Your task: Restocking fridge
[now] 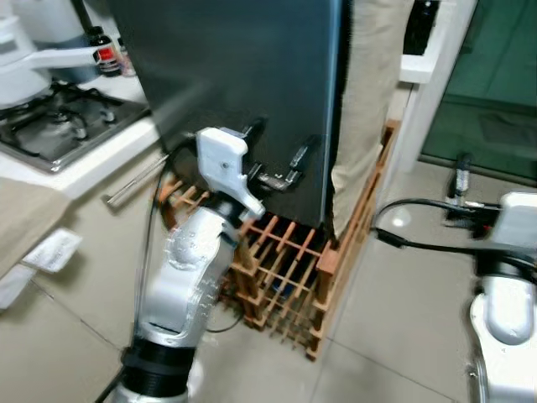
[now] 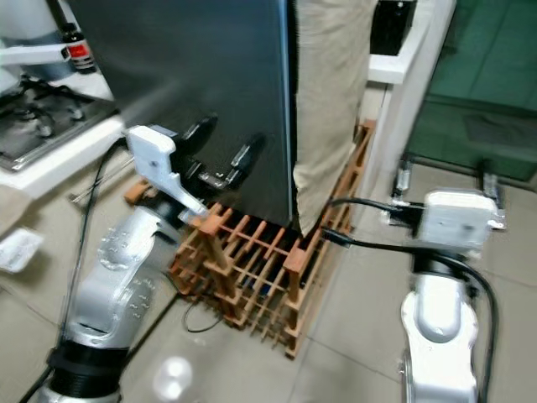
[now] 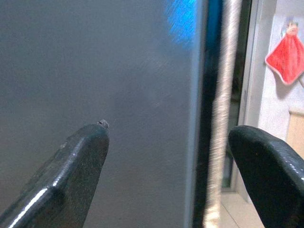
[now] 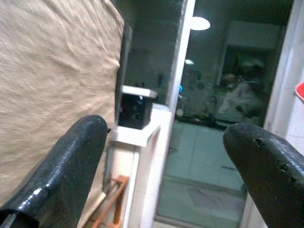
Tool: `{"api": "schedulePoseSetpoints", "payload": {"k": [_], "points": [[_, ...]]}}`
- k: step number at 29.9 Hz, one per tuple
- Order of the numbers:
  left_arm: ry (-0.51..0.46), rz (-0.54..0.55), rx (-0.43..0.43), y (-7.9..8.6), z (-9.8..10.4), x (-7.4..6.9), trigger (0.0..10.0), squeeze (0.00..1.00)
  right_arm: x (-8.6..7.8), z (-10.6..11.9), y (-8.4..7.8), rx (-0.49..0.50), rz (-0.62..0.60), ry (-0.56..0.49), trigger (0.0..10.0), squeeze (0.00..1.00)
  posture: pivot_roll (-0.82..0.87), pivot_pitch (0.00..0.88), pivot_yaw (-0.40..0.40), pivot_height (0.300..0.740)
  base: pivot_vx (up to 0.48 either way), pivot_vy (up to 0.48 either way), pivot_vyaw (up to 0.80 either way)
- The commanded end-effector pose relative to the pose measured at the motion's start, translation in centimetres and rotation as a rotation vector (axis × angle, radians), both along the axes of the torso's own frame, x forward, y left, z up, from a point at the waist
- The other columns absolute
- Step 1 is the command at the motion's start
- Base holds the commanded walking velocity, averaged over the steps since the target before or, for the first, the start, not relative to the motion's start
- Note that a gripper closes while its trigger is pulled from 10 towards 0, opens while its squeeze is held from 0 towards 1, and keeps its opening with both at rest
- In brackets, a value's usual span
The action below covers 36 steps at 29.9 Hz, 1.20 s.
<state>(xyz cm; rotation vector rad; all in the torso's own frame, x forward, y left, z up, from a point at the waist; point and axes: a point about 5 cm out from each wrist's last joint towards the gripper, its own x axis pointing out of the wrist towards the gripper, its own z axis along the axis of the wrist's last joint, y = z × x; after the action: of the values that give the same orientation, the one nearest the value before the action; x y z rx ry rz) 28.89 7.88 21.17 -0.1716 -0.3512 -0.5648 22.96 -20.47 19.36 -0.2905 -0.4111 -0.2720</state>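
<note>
Nothing is stocked yet: our left end effector (image 1: 281, 159), fingers apart, faces the closed fridge door (image 1: 243, 92); our right end effector (image 2: 440, 180), at three o'clock, is empty and spread too.

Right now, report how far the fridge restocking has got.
Done: nothing visible yet. The dark fridge door looks shut, and neither claw holds an item.
In hand: the left claw is open, raised against the door face near its right edge, beside the beige cloth. The right claw is open, off to the side over the floor.
Left: open the door, fetch items and load them. No stock is in sight.
</note>
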Motion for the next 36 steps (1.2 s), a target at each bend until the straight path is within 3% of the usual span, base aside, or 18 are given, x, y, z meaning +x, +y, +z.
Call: {"api": "schedulePoseSetpoints", "payload": {"k": [1, 5, 9, 18, 31, 36], "points": [[0.012, -0.017, -0.037, -0.8, 1.3, 0.8, 10.0, 0.00, 0.2, 0.3, -0.6, -0.008, -0.020, -0.004, 10.0, 0.00, -0.27, 0.048, 0.082, 0.723, 0.000, 0.000, 0.00], [0.042, 0.028, -0.046, -0.7, 2.0, 2.1, 10.0, 0.00, 0.8, 0.8, -0.7, -0.015, -0.020, -0.022, 10.0, 0.00, -0.27, 0.048, 0.082, 0.723, 0.000, 0.000, 0.00], [0.050, 0.023, -0.057, -0.9, 1.8, 2.1, 10.0, 0.00, 1.0, 1.0, -0.7, -0.022, -0.019, -0.026, 10.0, 0.00, -0.28, 0.057, 0.093, 0.723, 0.000, 0.000, -0.79], [0.089, 0.030, -0.105, -0.8, 1.5, 1.8, 10.0, 0.00, 1.2, 1.0, -0.5, -0.021, -0.002, -0.024, 10.0, 0.00, -0.28, 0.060, 0.093, 0.723, 0.000, 0.000, 0.00], [0.072, -0.017, -0.104, -1.2, 1.9, 1.7, 10.0, 0.00, 1.3, 0.9, -0.5, -0.024, 0.001, -0.019, 10.0, 0.00, -0.28, 0.066, 0.089, 0.723, 0.041, -0.456, 0.00], [0.074, -0.013, -0.122, -1.3, 2.2, 2.0, 10.0, 0.00, 1.4, 0.9, -0.5, -0.025, 0.002, -0.020, 10.0, 0.00, -0.28, 0.067, 0.090, 0.723, 0.060, 0.000, 0.00]]}}
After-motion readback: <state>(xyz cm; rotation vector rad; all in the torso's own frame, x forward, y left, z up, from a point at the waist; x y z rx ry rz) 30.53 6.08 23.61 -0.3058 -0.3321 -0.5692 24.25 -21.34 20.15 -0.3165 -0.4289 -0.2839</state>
